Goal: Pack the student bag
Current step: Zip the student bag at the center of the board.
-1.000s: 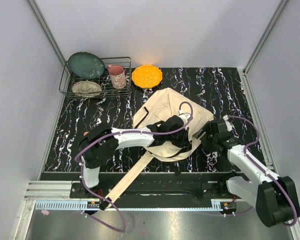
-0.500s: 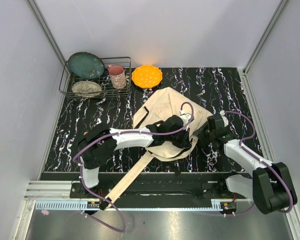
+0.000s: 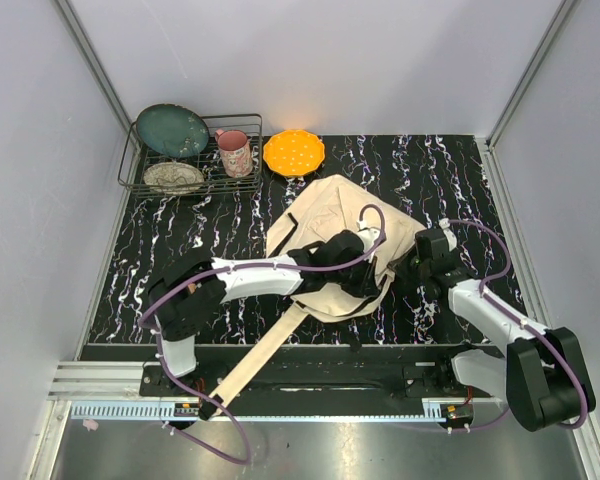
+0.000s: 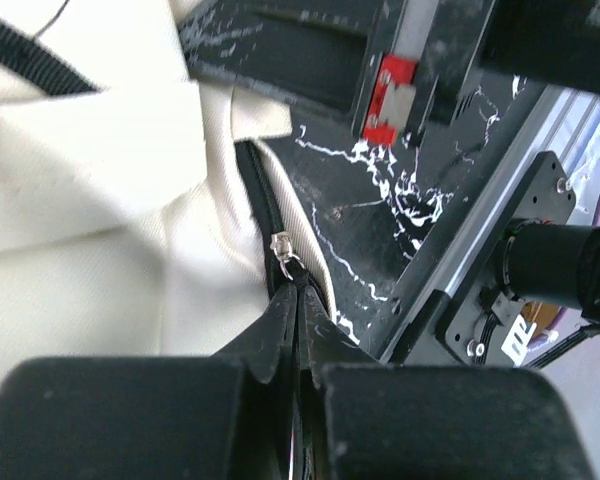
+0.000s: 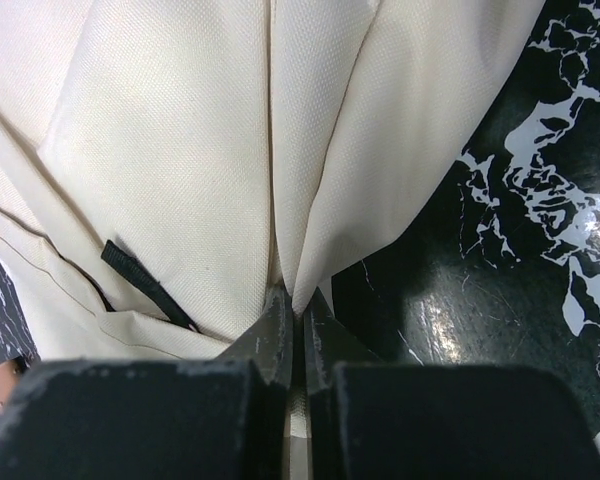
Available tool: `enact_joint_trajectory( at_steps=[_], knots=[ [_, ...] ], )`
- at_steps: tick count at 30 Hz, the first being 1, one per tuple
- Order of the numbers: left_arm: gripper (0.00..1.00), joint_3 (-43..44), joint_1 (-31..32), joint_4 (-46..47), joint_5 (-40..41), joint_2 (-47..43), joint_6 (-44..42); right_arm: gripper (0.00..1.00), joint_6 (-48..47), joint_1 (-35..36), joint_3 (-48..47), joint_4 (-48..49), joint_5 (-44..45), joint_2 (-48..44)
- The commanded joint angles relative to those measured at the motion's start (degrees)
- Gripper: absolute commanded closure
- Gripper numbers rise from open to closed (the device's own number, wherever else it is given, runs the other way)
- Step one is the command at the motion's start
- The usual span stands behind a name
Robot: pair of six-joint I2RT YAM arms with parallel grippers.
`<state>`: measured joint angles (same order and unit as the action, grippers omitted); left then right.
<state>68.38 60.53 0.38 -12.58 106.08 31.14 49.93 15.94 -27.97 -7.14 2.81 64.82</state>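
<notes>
Your large cream canvas backpack [image 3: 325, 208] lies flat in the middle of the black white-veined table [image 3: 200, 225], with its long cream webbing strap [image 3: 265, 350] trailing toward the near edge. Your left gripper [image 4: 298, 292] sits at the bag's near side, fingers pressed together on the small metal zipper pull [image 4: 281, 245] beside the black zipper track. Your right gripper [image 5: 295, 305] is at the bag's right edge, fingers pinched tight on a raised fold of its canvas.
</notes>
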Motion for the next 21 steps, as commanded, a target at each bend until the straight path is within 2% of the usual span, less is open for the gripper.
enact_joint_trajectory(
  at_steps=[1,9,14,21],
  knots=[
    [1.00,-3.8,0.5,-3.2,-0.4,-6.4,-1.9,1.00,-2.7,-1.9,-3.9,3.6,6.2,1.1],
    [1.00,-11.4,0.5,-4.8,-2.8,-12.6,-1.7,1.00,-4.4,-5.1,-6.3,4.6,6.1,3.5],
    [1.00,-15.7,0.5,-7.4,-0.8,-17.8,-2.4,1.00,-7.3,-9.3,-8.5,6.0,5.5,5.9],
    [1.00,-16.3,0.5,-11.4,1.0,-21.4,-3.7,1.00,-12.6,-13.8,-13.9,6.6,-2.6,11.3]
  ],
)
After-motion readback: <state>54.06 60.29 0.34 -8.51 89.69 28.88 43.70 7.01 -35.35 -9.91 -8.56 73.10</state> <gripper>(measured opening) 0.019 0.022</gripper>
